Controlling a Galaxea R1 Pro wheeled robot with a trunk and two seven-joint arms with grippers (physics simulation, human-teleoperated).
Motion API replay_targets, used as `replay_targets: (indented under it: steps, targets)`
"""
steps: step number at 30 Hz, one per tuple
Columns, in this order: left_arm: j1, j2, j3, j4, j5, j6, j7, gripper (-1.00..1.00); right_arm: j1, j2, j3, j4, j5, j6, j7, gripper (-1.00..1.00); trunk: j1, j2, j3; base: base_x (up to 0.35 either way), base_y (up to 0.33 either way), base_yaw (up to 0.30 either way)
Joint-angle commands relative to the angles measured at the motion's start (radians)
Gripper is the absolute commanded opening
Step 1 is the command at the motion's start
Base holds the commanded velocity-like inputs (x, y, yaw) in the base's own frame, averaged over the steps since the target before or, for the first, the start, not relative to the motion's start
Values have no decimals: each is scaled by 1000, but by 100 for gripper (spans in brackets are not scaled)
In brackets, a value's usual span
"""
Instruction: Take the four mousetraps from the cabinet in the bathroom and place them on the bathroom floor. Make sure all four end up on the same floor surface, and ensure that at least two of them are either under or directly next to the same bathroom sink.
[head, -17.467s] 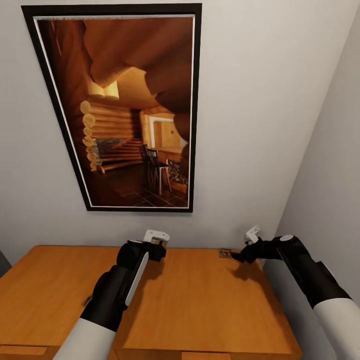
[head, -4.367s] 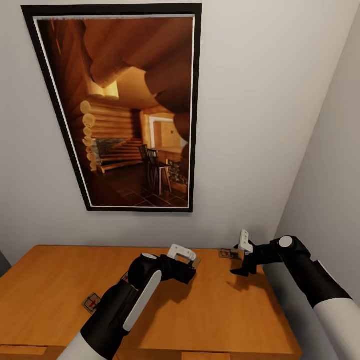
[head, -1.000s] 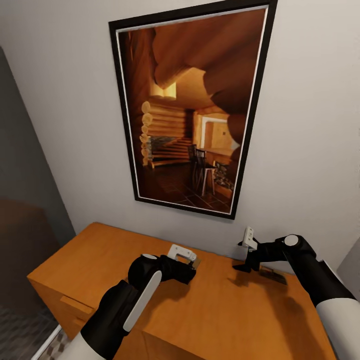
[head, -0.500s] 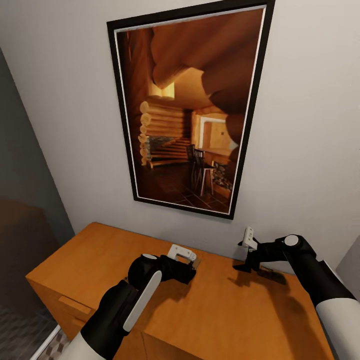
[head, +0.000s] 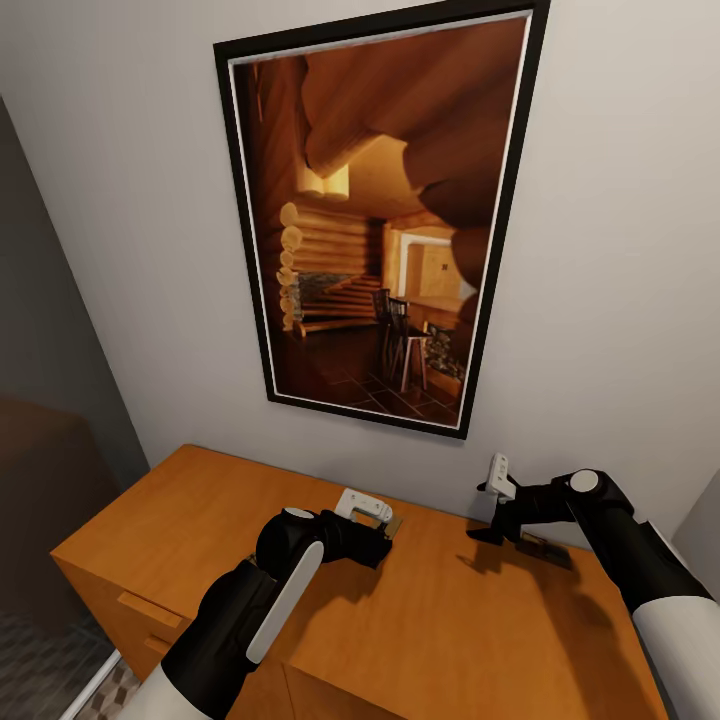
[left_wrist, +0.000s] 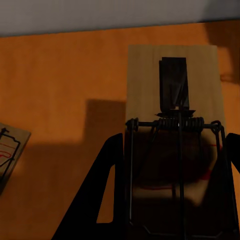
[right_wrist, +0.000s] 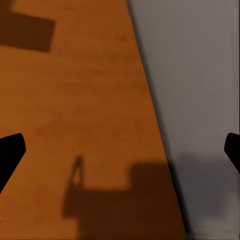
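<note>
Your left gripper (left_wrist: 172, 200) is clamped on one mousetrap (left_wrist: 172, 100), held just above the cabinet (head: 200, 520) top; the black fingers (left_wrist: 100, 200) flank the board's sides. Your right gripper (head: 492, 528) hangs above the cabinet's right end with its tips wide apart and nothing between them.

Risks, as judged:
- The grip sits on the board's edges only. A quick swing or a knock against the cabinet could shake the trap loose.
- A trap (head: 543, 548) lies just beside the right gripper. A careless descent could push it off the back edge by the wall.

Count in view: three traps, namely the one held, the one by the right gripper, and another (left_wrist: 9, 150) lying flat near the left gripper. One cabinet. One framed picture (head: 375, 210) on the wall.
</note>
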Motion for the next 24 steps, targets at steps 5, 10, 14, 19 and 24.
replay_targets:
  steps: [5,10,14,19,24]
  targets:
    - [27,-5,-4,28,9,1,6,-100,-1,18,0,27,27,10,1,100,1,-2,-2,0,0,0]
    - [56,-7,-24,56,11,-16,2,-100,-1,47,13,27,-1,10,3,100,1,-2,-2,0,0,0]
    - [78,-11,-47,79,15,-39,-8,-100,-1,57,14,26,-5,10,1,100,1,-2,-2,0,0,0]
    - [83,3,-74,107,48,-68,-37,-100,-1,59,15,26,-6,10,0,100,1,-2,-2,0,0,0]
    - [85,26,-68,135,80,-96,-66,-100,-1,60,14,26,-6,10,-1,100,1,-2,-2,0,0,0]
